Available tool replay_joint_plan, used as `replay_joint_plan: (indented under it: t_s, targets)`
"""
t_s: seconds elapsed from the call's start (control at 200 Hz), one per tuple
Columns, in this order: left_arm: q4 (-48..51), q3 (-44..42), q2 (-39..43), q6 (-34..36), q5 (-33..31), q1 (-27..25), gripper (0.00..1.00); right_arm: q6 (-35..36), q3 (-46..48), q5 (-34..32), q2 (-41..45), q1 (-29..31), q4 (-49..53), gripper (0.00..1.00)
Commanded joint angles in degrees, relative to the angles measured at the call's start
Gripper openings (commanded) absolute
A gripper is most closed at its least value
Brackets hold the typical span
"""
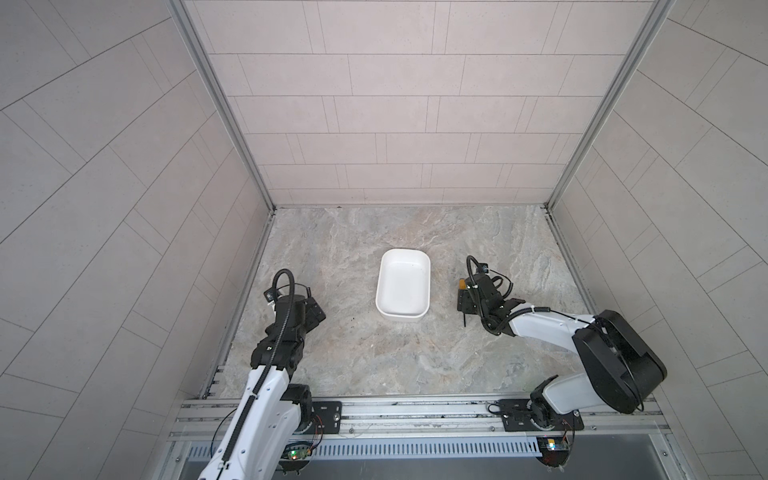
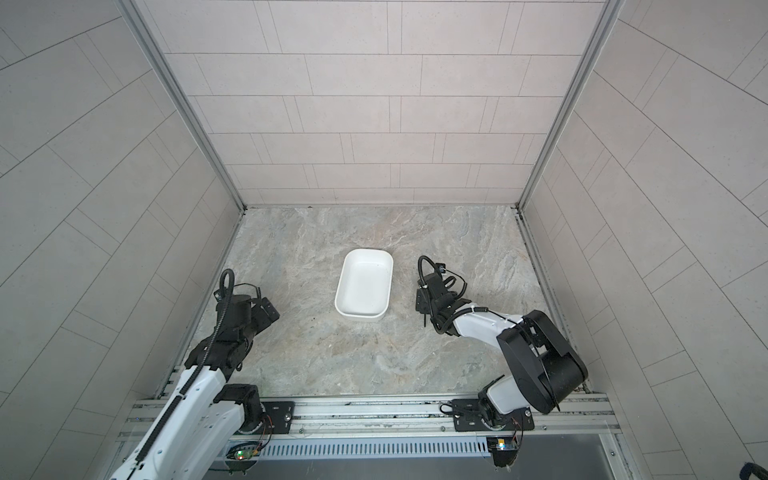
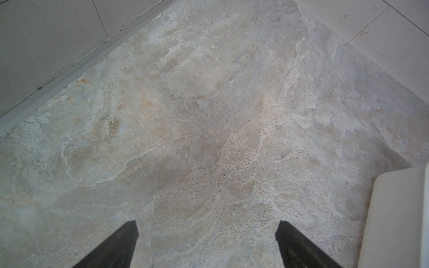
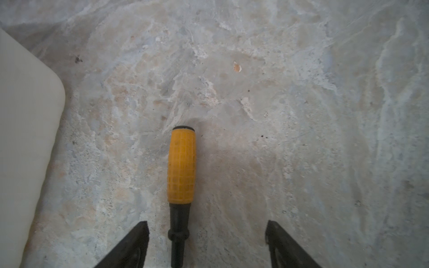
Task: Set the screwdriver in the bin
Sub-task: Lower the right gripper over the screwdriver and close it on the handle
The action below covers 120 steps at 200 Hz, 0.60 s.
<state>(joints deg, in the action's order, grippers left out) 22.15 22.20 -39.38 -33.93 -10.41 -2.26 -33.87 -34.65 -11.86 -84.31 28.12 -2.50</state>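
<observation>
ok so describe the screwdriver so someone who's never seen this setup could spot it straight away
Start at the grey marbled stone tabletop and find the shallow white rectangular plastic bin near its middle. Right of it in both top views, under the right arm's open black claw, a slim screwdriver lies flat on the stone. Its ribbed yellow-orange handle is the only bright colour on the table.

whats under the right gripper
The screwdriver lies on the tabletop between the open jaws of the right gripper. In a top view only its handle end and tip show; the rest is covered.
</observation>
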Motion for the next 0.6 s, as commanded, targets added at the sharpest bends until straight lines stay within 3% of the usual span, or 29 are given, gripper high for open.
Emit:
replay_joint_plan:
  t_s: [0.0, 0.305, 0.455, 0.595]
  targets:
    - [-0.5, 0.9, -1.1, -0.2, 0.1, 0.2, 1.00, -0.7, -3.8, 1.7, -3.1, 0.3, 4.0, 0.66]
    - [-0.7, 0.5, -0.4, 0.0, -0.2, 0.2, 1.00, -2.3, -10.4, 0.0, -10.9, 0.9, 12.3, 0.57]
    - [-1.3, -0.3, 1.3, -0.2, -0.4, 0.2, 1.00, -2.1, -10.4, -0.6, -12.5, 0.8, 11.6, 0.54]
    - [-3.2, -1.0, 1.5, 0.6, 1.3, 0.1, 1.00, -1.8, -10.5, 0.0, -11.8, 0.9, 11.6, 0.32]
